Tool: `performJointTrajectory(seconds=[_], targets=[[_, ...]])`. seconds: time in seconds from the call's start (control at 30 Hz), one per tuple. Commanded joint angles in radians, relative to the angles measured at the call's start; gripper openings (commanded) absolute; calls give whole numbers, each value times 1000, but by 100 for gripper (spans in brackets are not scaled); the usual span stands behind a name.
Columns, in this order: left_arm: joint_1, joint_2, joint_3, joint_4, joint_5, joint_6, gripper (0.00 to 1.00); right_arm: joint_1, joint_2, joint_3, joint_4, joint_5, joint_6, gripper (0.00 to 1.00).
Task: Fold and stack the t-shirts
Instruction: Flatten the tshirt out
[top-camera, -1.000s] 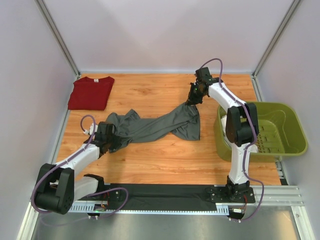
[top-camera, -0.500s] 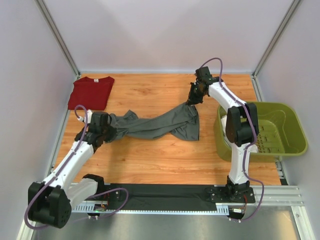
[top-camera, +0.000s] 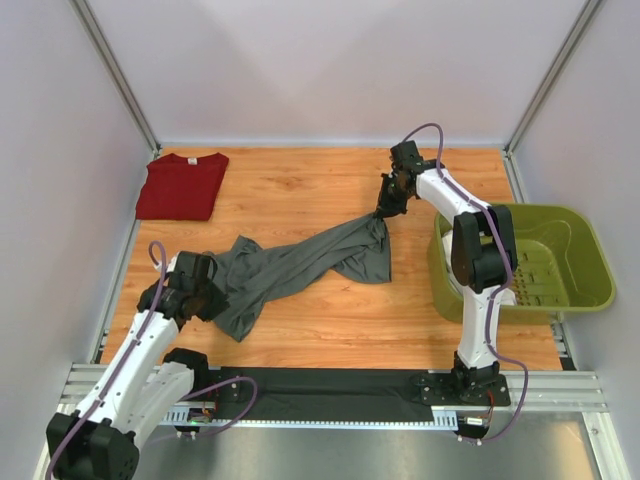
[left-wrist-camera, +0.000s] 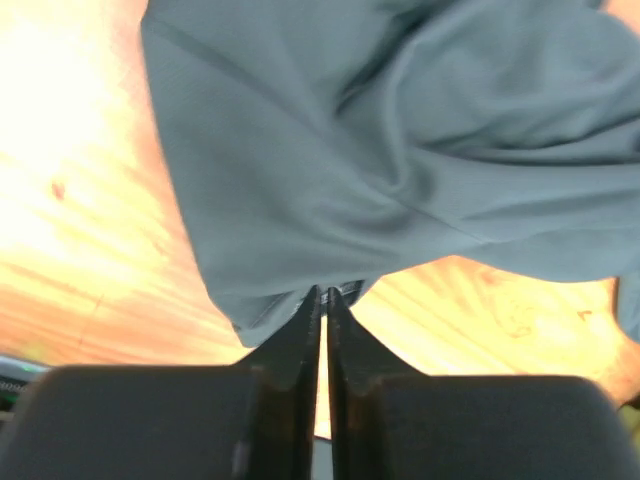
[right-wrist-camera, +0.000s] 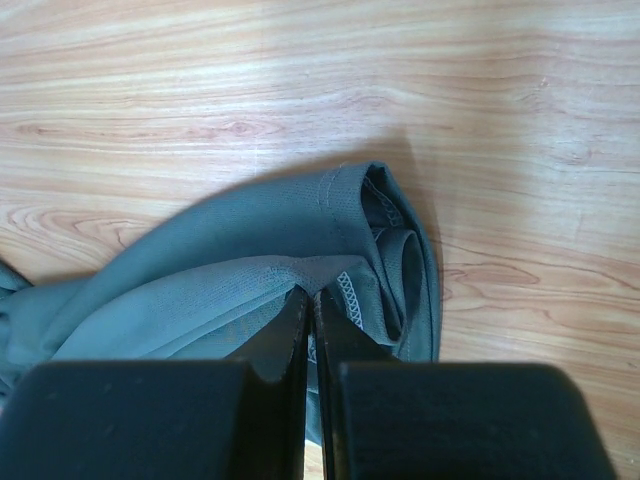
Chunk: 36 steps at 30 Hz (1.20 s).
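- Left tool (top-camera: 205, 292) is closed above the rumpled dark grey cotton t-shirt (top-camera: 300, 265) at its near end.
- Right tool (top-camera: 388, 205) pinches its far end.
- Folded dark red t-shirt (top-camera: 182, 186) lies well apart.

Wooden table (top-camera: 300, 335); crumpled dark grey tee (top-camera: 300, 262); folded dark red tee (top-camera: 182, 187)

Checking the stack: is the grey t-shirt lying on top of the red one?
No, the grey t-shirt lies stretched out, well apart from the folded red t-shirt.
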Motion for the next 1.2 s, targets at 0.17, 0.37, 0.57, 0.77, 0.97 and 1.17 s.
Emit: performJointTrajectory(seconds=[0.17, 0.37, 0.57, 0.77, 0.97, 1.17], targets=[[-5, 2, -65, 134, 110, -4, 12, -2, -23, -8, 31, 13, -11, 0], [-82, 48, -79, 184, 134, -28, 31, -2, -6, 4, 23, 16, -18, 0], [-186, 39, -148, 227, 51, -217, 36, -2, 9, 18, 19, 17, -20, 0], [-243, 45, -165, 210, -95, -323, 41, 0, 23, 18, 19, 9, -19, 0], [-243, 134, -156, 343, -92, -277, 41, 3, 12, 10, 22, 20, -20, 0], [-244, 229, -147, 405, -32, -224, 41, 3, 15, 29, 5, 32, -28, 0]])
